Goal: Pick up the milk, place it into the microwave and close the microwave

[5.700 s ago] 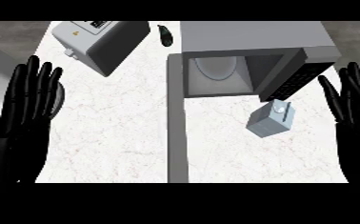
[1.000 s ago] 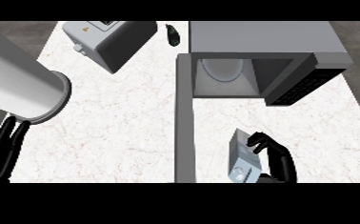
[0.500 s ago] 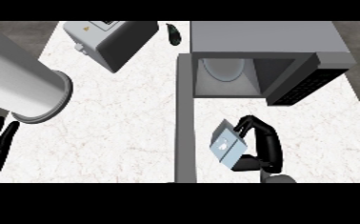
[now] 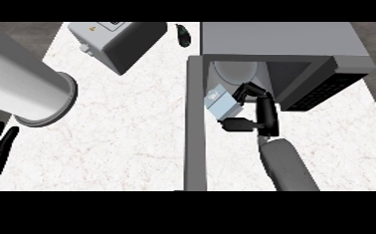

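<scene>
The milk carton (image 4: 223,103) is held by the right robot hand (image 4: 258,113), fingers curled round it, at the mouth of the open microwave (image 4: 279,44) near the desk's (image 4: 132,128) far edge.

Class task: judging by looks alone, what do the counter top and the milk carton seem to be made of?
Counter top: probably polished marble or a stone-look laminate, white with faint reddish veins. Milk carton, held by the right hand: likely coated paperboard, a flat-sided pale blue-grey box with a printed face.
</scene>
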